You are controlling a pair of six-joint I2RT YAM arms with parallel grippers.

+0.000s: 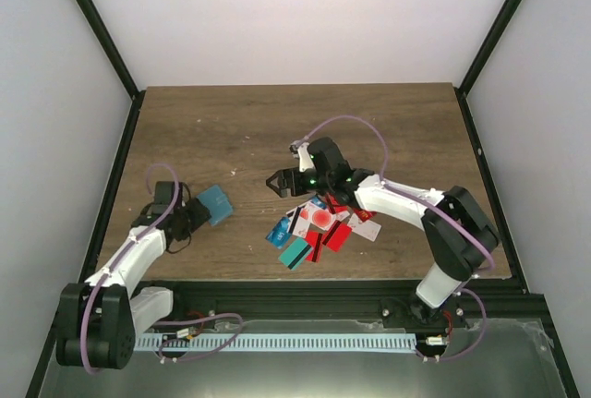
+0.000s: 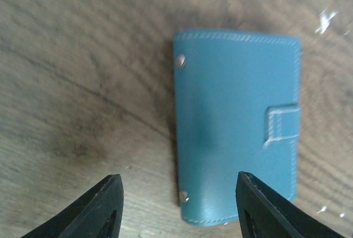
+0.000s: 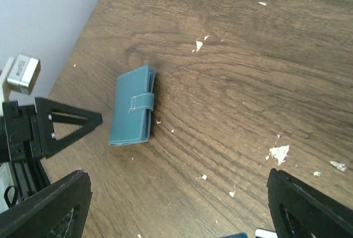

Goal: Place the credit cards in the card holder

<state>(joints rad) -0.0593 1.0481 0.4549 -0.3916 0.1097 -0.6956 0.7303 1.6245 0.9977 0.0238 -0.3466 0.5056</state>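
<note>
The card holder (image 1: 218, 204) (image 2: 237, 122) (image 3: 132, 114) is a teal wallet lying flat and strapped shut on the wooden table, left of centre. My left gripper (image 1: 194, 217) (image 2: 179, 175) sits at its near end, open. One finger is over the holder and the other over bare wood, and nothing is gripped. The credit cards (image 1: 321, 227) lie in a loose overlapping pile of red, teal, blue and white, right of centre. My right gripper (image 1: 274, 181) (image 3: 177, 173) hovers open and empty just behind the pile, facing the holder. Only two card corners (image 3: 238, 235) show at that view's bottom edge.
White flecks (image 3: 279, 152) dot the wood between the holder and the pile. Black frame posts (image 1: 103, 56) and pale walls close in the sides and back. A black rail (image 1: 305, 289) runs along the near edge. The left gripper's fingers (image 3: 69, 123) show in the right wrist view.
</note>
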